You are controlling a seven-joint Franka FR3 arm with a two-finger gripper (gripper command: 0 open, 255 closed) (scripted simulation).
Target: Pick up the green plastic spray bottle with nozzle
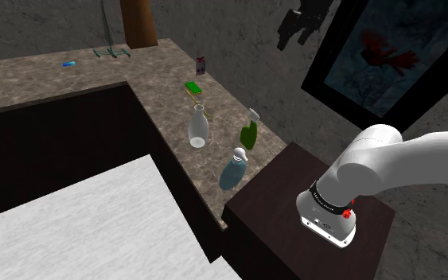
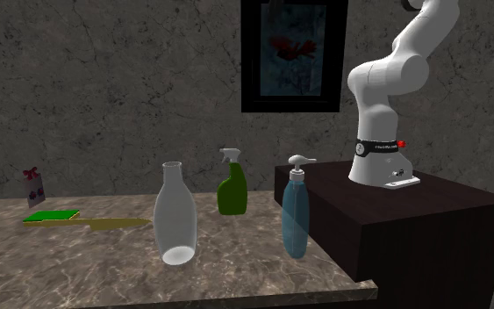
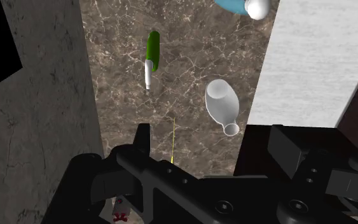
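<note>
The gripper gapes wide, empty. In the shoulder view, the green spray bottle stands well apart, at its seven o'clock.

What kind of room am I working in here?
Likely a home bathroom or kitchen: a marbled counter along the wall, a framed picture above, and a green spray bottle and blue pump bottle standing on it.

Arm aloft, pincer spread
</note>
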